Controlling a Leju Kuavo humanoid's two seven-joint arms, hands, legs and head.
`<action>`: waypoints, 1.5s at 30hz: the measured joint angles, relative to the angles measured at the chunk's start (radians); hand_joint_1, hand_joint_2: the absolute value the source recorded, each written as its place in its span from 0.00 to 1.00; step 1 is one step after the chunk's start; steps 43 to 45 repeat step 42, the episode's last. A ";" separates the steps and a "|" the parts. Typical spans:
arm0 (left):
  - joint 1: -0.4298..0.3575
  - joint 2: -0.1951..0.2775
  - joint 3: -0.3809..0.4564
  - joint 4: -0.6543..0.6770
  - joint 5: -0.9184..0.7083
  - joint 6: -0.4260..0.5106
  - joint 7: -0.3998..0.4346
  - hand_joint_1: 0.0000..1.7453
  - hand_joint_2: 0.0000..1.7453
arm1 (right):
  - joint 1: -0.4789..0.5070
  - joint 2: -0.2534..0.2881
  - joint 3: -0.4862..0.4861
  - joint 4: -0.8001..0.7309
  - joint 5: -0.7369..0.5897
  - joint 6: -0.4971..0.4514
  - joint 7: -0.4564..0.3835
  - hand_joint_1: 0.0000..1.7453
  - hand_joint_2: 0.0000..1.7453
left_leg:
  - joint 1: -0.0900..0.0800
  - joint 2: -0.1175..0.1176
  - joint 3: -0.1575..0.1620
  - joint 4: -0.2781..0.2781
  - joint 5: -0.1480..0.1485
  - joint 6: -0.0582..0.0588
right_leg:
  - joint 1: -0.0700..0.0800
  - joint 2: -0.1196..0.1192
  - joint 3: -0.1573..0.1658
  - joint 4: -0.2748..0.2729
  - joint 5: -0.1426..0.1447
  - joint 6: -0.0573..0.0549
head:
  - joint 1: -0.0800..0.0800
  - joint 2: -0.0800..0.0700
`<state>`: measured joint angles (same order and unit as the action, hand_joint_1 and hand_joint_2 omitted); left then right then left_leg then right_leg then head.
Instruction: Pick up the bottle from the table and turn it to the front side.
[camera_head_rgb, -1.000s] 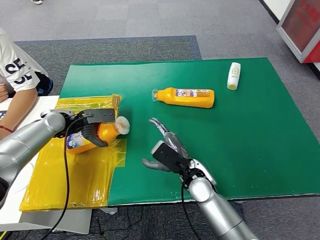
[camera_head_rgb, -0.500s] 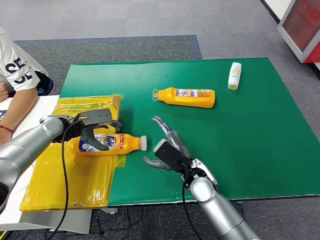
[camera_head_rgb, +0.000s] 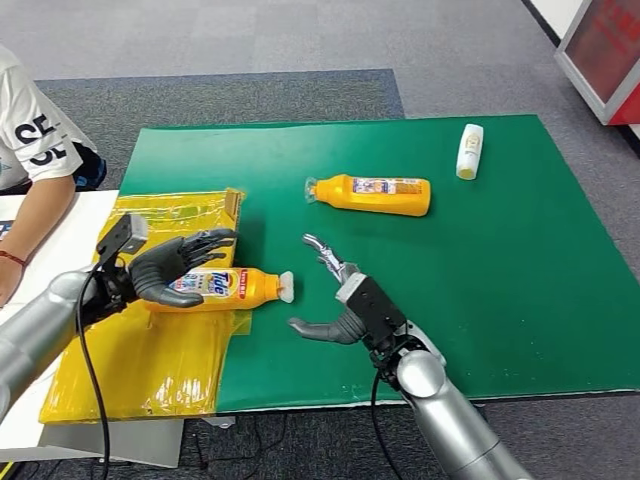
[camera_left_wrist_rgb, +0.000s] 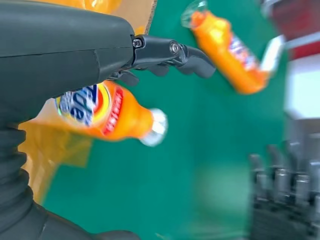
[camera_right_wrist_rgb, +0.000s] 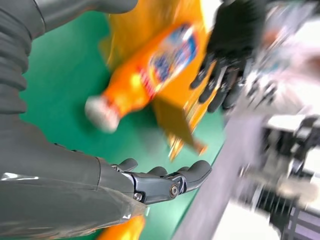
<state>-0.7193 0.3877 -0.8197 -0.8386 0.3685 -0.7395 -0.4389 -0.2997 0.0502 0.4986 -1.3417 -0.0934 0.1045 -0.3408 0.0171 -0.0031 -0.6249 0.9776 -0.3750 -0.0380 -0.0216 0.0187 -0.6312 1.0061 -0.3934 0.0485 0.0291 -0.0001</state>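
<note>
Where the green mat (camera_head_rgb: 468, 270) meets the yellow plastic sheet (camera_head_rgb: 151, 350) at the left of the head view, the orange bottle (camera_head_rgb: 226, 288) lies on its side with its label facing up and its white cap (camera_head_rgb: 286, 287) pointing toward frame centre, the cap end over the green. The left hand (camera_head_rgb: 170, 268) is at the bottle's base end, left of centre, its dark fingers (camera_head_rgb: 207, 240) stretched out above the bottle and spread; the left wrist view shows the fingers (camera_left_wrist_rgb: 177, 52) extended over the bottle (camera_left_wrist_rgb: 105, 112) with green visible between them and it, so the hand is open and grips nothing. The palm does not touch the bottle.

The right hand (camera_head_rgb: 343, 300) is at lower centre, well above the table and to the right of the cap, fingers apart and holding nothing; the right wrist view shows its fingers (camera_right_wrist_rgb: 166, 180) straight and empty.

A second orange bottle (camera_head_rgb: 371, 194) lies on its side at upper centre of the mat. A small white bottle (camera_head_rgb: 469, 151) lies at upper right, well apart from both. A person's arm (camera_head_rgb: 30, 215) rests at the left edge.
</note>
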 joint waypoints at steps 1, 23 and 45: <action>0.004 0.001 0.004 -0.003 0.000 0.001 0.000 0.00 1.00 | 0.000 -0.001 0.000 -0.001 -0.003 0.002 -0.001 0.00 1.00 | 0.000 0.000 0.000 0.000 0.000 0.000 | 0.000 0.000 0.000 0.000 0.000 0.000 | 0.000 0.000; 0.644 -0.203 0.643 -0.541 -0.219 0.199 -0.163 0.00 1.00 | 0.156 -0.038 -0.208 -0.148 -0.278 0.289 -0.045 0.00 1.00 | 0.000 0.000 0.000 0.000 -0.007 0.002 | 0.000 0.000 0.001 -0.001 -0.005 0.002 | 0.000 0.000; 0.657 -0.279 0.698 -0.555 -0.200 0.142 -0.167 0.00 1.00 | 0.179 -0.033 -0.237 -0.192 -0.236 0.283 -0.047 0.00 1.00 | 0.000 0.000 0.000 0.000 -0.007 0.002 | 0.000 0.000 0.002 -0.001 -0.005 0.002 | 0.000 0.000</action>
